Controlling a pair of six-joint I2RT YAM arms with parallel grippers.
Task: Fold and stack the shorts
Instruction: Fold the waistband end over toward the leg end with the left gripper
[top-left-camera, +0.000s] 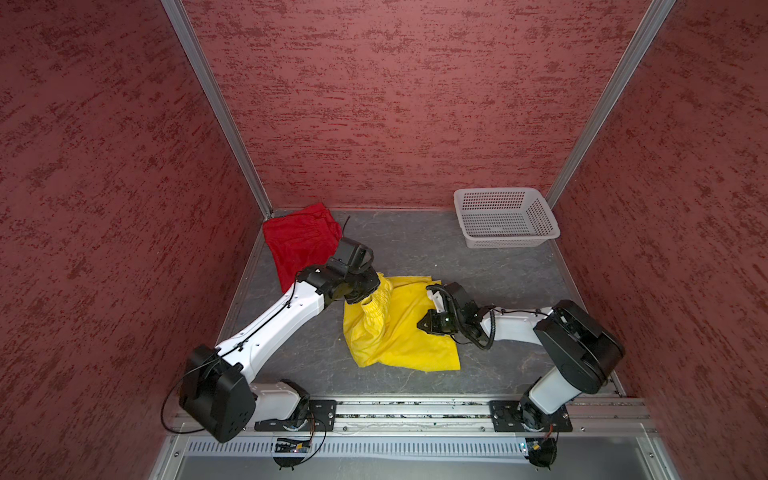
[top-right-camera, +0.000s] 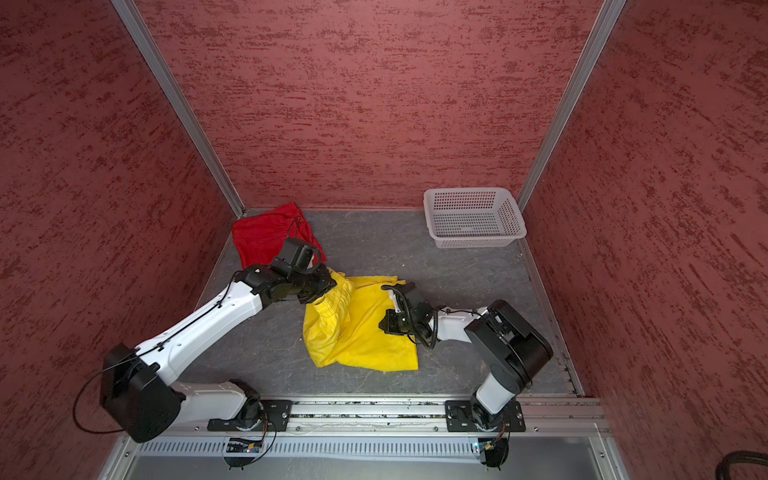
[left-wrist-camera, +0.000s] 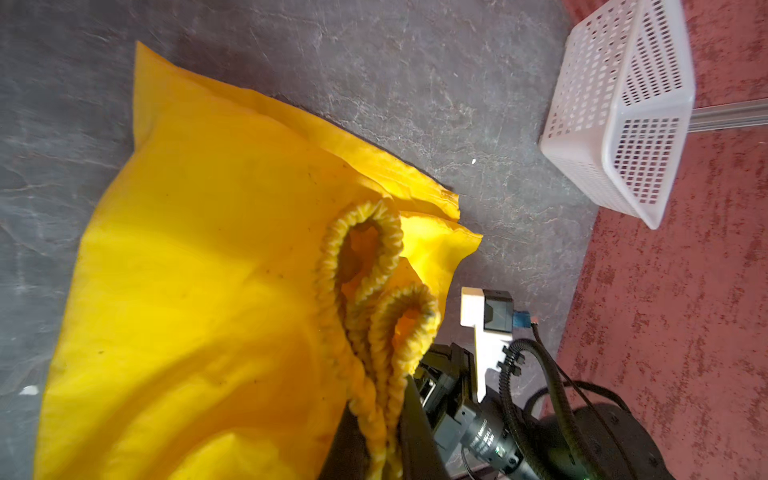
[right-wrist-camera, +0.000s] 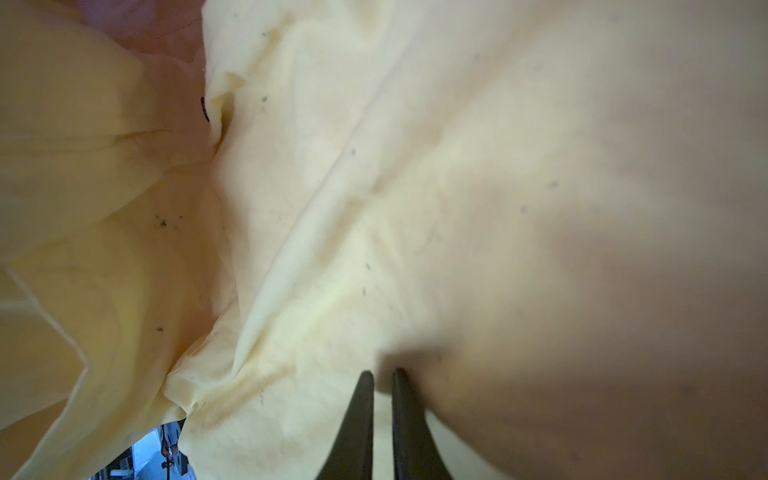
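Left wrist | yellow shorts (left-wrist-camera: 187, 270) waistband (left-wrist-camera: 332, 266) clamped within left tool (left-wrist-camera: 378, 399) | right tool (right-wrist-camera: 382, 372) is right over them

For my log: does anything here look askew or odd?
The yellow shorts lie crumpled, their waistband bunched into loops in the left claw. The red shorts sit apart in the far left corner, not stacked.

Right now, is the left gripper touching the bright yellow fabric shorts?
Touching. The left wrist view shows the left gripper clamped on the gathered waistband of the bright yellow fabric shorts.
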